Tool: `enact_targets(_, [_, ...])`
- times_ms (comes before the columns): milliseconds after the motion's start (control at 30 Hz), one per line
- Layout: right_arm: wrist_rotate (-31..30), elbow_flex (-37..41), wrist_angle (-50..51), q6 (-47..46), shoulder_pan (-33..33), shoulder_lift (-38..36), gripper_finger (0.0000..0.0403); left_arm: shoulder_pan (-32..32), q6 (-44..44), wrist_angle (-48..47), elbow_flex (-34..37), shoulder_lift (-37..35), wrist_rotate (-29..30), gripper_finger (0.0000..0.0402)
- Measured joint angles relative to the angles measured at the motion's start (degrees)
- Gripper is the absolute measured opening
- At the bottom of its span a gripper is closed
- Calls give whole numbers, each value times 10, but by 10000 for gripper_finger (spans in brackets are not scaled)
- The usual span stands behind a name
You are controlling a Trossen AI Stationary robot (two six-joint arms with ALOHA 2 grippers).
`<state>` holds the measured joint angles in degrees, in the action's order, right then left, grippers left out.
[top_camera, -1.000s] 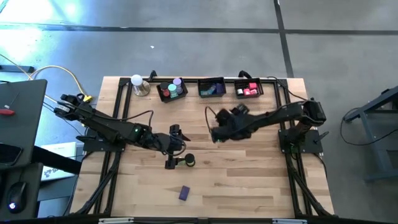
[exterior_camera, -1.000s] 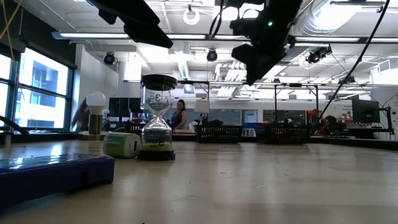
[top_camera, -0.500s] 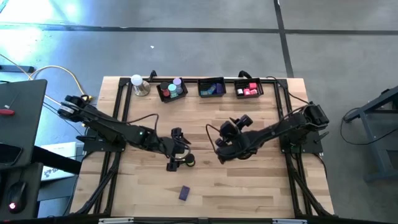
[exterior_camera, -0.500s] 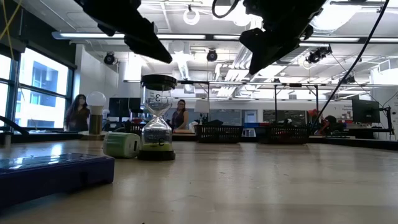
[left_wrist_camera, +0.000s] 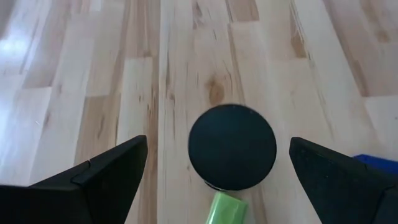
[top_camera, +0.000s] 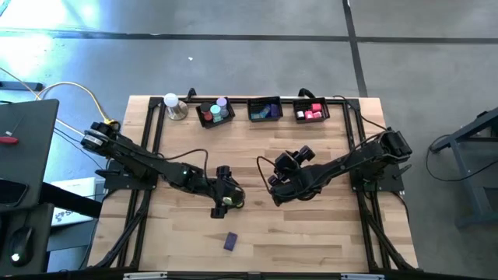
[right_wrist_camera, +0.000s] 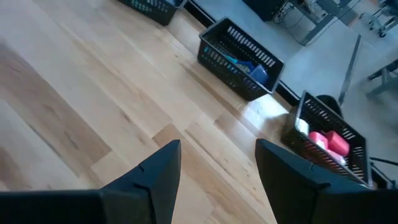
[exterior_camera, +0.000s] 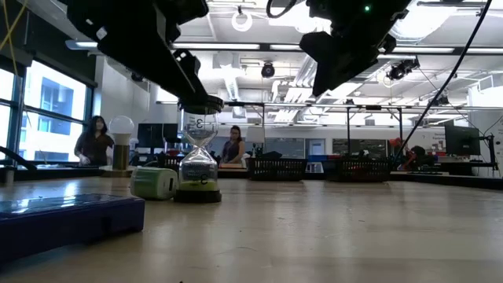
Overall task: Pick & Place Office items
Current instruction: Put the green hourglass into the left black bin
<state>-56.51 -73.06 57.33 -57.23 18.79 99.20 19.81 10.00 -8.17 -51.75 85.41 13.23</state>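
Hourglass [exterior_camera: 200, 149] stands upright mid-table, green block [exterior_camera: 154, 183] touching its left side; purple block [top_camera: 230, 242] lies nearer front edge. Over last second I've lowered left gripper [left_wrist_camera: 217, 171] from higher above hourglass down to its black cap, fingers [left_wrist_camera: 99, 171] spread wide, nothing held. Looks like pre-grasp; further descent comes next, I judge. Right gripper [right_wrist_camera: 217, 168] has pulled back from far trays [right_wrist_camera: 239, 50], hovers mid-table right, half open, empty.

Bright, even overhead lighting. Glare whitens the grey concrete floor [top_camera: 47, 19] top left. Ceiling strip lights [exterior_camera: 244, 45] glow. Near tabletop is blurred in the low view.
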Motion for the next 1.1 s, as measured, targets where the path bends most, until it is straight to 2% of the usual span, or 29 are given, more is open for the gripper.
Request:
enact_targets(300, [10,0,-33,4,4,0,196,0,10,0,0,9,-2,383])
enact_targets(400, [22,0,-45,6,5,0,196,0,18,2,-1,22,-21,383])
enact_targets(667, [38,0,-73,35,12,0,196,-6,17,16,0,37,-14,383])
enact_targets(1100, [45,0,-75,35,11,0,196,-10,23,29,0,59,-14,383])
